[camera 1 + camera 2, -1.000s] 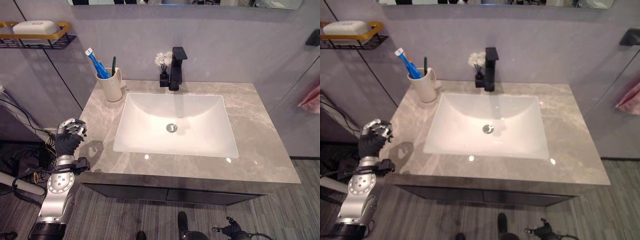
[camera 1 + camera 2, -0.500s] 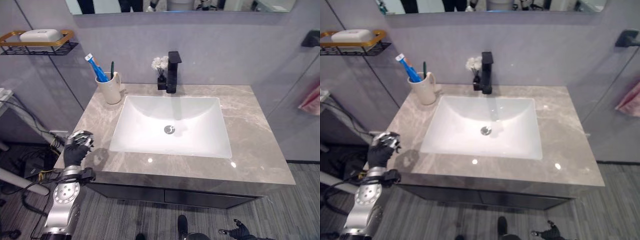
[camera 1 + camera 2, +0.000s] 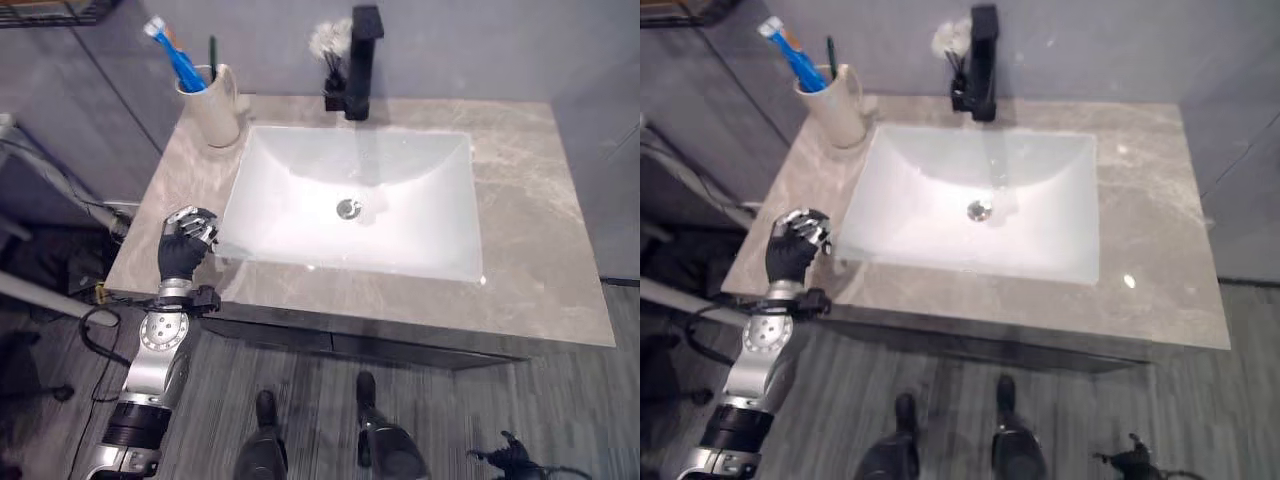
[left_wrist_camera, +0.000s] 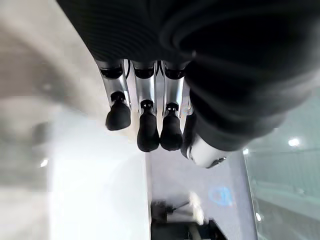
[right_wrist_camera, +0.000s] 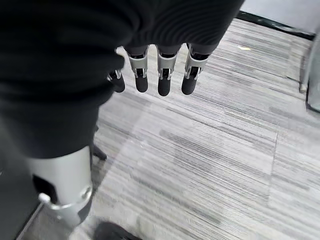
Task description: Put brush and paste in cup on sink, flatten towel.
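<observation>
The blue toothpaste tube and a dark green toothbrush are standing in the cream ceramic cup (image 3: 217, 104) at the back left corner of the grey marble desk (image 3: 530, 250), so that part looks done. The left hand (image 3: 182, 247) has been coming lower along the front left edge, its fingers (image 4: 148, 134) curled and holding nothing, well apart from the cup. The right hand (image 5: 160, 75) is hanging over the floor, its fingers relaxed.

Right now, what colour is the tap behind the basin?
The tap is black; the left eye view shows it best.
</observation>
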Controlling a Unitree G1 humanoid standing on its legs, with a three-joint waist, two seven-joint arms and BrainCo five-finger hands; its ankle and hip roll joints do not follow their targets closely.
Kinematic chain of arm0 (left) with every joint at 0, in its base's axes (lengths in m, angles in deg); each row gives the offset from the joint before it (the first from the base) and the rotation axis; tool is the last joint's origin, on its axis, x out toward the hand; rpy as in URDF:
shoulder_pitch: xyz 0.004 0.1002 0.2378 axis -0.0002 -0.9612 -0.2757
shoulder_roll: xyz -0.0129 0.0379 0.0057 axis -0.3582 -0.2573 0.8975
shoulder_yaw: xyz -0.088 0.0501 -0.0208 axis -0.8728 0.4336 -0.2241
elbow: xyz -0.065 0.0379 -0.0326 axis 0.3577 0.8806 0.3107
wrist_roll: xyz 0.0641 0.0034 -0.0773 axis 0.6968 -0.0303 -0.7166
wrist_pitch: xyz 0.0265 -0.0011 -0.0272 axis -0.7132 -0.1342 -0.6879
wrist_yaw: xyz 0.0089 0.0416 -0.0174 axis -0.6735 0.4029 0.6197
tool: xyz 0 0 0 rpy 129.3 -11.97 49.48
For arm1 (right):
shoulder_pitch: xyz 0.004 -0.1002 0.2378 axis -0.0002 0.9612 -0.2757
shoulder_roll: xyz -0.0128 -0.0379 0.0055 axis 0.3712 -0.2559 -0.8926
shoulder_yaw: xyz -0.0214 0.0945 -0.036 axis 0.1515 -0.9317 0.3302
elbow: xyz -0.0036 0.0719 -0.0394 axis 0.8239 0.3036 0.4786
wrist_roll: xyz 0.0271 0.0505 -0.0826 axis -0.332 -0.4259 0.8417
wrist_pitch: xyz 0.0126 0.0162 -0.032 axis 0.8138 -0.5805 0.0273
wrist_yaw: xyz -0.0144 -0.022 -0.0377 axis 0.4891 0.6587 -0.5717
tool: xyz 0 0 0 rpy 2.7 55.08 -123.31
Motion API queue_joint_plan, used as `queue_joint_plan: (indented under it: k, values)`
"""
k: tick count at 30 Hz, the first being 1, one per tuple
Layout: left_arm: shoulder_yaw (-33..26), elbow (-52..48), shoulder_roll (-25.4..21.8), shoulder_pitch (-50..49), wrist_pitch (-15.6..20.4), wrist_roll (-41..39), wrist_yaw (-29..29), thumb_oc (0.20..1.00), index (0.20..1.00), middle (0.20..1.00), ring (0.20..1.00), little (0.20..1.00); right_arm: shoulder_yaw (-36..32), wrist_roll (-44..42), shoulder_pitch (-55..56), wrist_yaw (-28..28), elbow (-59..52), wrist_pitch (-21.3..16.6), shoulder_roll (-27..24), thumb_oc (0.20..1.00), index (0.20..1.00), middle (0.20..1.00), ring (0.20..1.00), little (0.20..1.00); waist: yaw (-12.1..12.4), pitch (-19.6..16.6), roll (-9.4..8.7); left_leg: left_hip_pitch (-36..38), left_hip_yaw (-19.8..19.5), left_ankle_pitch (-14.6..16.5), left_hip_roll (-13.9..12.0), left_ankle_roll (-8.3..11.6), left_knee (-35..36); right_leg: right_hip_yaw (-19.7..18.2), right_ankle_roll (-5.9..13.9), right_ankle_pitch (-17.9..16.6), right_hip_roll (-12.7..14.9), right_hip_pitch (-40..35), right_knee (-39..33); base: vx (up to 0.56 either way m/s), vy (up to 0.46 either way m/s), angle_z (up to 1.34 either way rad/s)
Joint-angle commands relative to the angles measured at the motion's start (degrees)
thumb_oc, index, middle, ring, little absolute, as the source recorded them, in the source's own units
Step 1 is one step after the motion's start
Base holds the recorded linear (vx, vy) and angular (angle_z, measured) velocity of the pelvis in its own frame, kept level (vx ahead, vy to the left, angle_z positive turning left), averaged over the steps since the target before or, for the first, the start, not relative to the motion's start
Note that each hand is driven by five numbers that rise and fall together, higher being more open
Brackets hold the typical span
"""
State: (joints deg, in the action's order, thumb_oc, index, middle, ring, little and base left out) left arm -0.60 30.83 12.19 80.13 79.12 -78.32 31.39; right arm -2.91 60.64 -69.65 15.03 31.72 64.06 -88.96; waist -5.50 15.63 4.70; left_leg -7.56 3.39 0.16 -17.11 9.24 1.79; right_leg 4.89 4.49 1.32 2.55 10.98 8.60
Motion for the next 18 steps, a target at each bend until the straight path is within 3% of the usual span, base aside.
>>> queue_joint_plan:
  k: [1,7,9,13,15,16,17,18]
  values:
    - [-3.57,-4.87,-3.84,-2.63,3.28,-0.32,-0.41,0.200,0.200,0.200,0.200,0.200,0.25,-1.25,2.57,0.97,1.14,0.58,1.26,1.000,1.000,1.000,1.000,1.000,1.03,-6.68,-3.56,-4.03,1.55,-5.03,6.46,-2.44,-7.12,-2.57,2.66,0.35,7.44,-11.89,-8.41,0.20,0.256,-0.36]
    - [-4.34,-6.52,-6.35,-2.90,3.53,-0.46,-0.36,0.200,0.200,0.200,0.200,0.200,0.72,-1.14,1.76,0.54,-0.18,0.86,3.41,1.000,1.000,1.000,1.000,1.000,1.72,-7.85,-5.08,-6.28,3.94,1.16,9.69,-5.21,-14.62,-4.51,5.34,-1.09,12.85,-13.32,-8.43,0.16,0.269,-0.21]
    - [-5.00,-8.15,-8.17,-3.49,3.76,0.00,-0.30,0.200,0.200,0.200,0.200,0.200,1.88,0.35,0.62,0.49,-2.11,0.85,4.54,1.000,1.000,1.000,1.000,1.000,1.94,-7.95,-5.57,-6.28,5.05,3.14,12.37,-7.32,-15.27,-5.72,6.53,-7.52,15.53,-10.43,-5.04,0.15,0.383,-0.18]
    - [-5.89,-10.62,-9.65,-5.36,3.58,0.98,0.27,0.200,0.200,0.200,0.200,0.200,2.63,1.32,0.35,-0.11,-3.78,0.71,5.12,1.000,1.000,1.000,1.000,1.000,2.12,-8.05,-5.13,-3.94,5.72,4.39,15.32,-9.85,-12.90,-5.17,6.11,-11.72,17.00,-7.74,-0.84,0.11,0.286,-0.15]
    - [-6.41,-11.15,-9.41,-6.22,3.53,1.28,0.44,0.200,0.200,0.200,0.200,0.200,2.65,1.17,0.41,-0.23,-4.18,0.43,5.41,1.000,1.000,1.000,1.000,1.000,1.79,-7.65,-4.72,-2.42,5.53,4.65,16.32,-10.61,-11.43,-5.45,5.44,-9.38,14.25,-6.64,2.19,0.10,0.275,-0.34]
    - [-5.75,-10.91,-8.94,-6.14,3.63,0.84,0.73,0.200,0.200,0.200,0.200,0.200,2.67,0.47,0.49,-0.36,-4.13,0.06,5.78,1.000,1.000,1.000,1.000,1.000,0.43,-7.60,-4.35,-0.59,5.02,4.58,16.88,-11.00,-9.73,-8.34,4.35,-5.16,8.98,-4.91,3.06,0.13,0.265,-0.23]
    - [-5.52,-10.72,-8.49,-5.84,3.37,0.81,1.06,0.200,0.200,0.200,0.200,0.200,2.88,-0.07,0.60,-0.37,-3.91,-0.24,6.11,1.000,1.000,1.000,1.000,1.000,0.12,-7.67,-4.08,0.32,5.15,4.08,16.98,-11.25,-8.20,-8.63,3.66,-2.81,6.17,-2.97,2.96,0.13,0.199,-0.08]
    - [-5.50,-10.69,-8.44,-5.83,3.37,0.81,1.07,0.200,0.200,0.200,0.200,0.200,2.88,-0.10,0.61,-0.36,-3.87,-0.28,6.06,1.000,1.000,1.000,1.000,1.000,0.19,-7.61,-4.06,0.65,5.21,4.15,16.96,-11.19,-7.90,-8.72,3.59,-2.36,6.12,-2.87,3.49,0.14,0.164,-0.05]
